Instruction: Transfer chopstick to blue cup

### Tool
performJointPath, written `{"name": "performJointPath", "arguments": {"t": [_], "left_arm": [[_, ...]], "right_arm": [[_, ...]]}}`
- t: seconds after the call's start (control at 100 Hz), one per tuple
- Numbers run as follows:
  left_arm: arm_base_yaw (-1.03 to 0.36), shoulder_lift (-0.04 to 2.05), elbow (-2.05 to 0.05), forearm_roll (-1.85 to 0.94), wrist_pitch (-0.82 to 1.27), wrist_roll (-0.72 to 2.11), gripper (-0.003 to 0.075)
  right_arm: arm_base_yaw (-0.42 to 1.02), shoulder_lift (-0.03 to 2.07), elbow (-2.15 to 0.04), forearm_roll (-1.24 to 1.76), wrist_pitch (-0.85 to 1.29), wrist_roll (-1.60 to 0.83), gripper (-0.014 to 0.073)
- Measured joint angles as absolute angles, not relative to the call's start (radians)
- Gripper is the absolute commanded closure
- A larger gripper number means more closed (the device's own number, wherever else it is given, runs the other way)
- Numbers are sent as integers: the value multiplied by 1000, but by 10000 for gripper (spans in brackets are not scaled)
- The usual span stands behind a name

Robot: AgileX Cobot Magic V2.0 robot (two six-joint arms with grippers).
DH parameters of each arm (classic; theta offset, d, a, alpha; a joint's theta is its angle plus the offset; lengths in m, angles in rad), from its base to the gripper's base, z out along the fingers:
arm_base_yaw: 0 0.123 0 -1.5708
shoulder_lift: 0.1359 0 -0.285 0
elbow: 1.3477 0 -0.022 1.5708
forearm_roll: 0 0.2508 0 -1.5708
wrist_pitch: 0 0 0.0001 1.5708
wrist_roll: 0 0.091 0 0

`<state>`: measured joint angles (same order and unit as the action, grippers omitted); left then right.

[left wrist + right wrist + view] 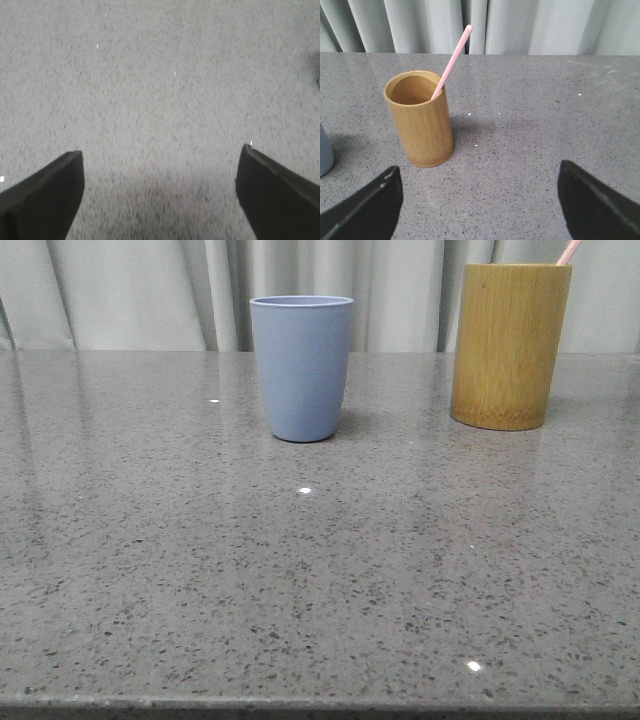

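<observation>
One pink chopstick (452, 62) leans in the bamboo holder (420, 120), R of the blue cup (301, 367). I see both grippers, L (160, 165) & R (480, 185), spread wide, holding nothing.

Pale grey curtains (150, 290) are hanging in folds behind the speckled grey stone table (300, 590), which is catching small light glints.

Matte blue cup (301, 368); grainy bamboo holder (509, 345); glossy speckled stone table (320, 580); smooth pink chopstick (452, 62).
</observation>
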<state>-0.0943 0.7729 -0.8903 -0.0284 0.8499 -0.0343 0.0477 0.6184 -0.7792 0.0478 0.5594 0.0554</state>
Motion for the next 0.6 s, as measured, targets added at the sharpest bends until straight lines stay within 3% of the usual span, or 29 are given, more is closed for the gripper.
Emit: {"name": "performJointPath", "arguments": {"t": [0.26,0.6], "left_arm": [[-94,587,-767,-30,846,-34,122],[-94,571,-764,-30,841,-34,122]], "right_arm": [[48,618,-779,48,559,55,-31],[48,666,-779,102,462,55,-31]]}}
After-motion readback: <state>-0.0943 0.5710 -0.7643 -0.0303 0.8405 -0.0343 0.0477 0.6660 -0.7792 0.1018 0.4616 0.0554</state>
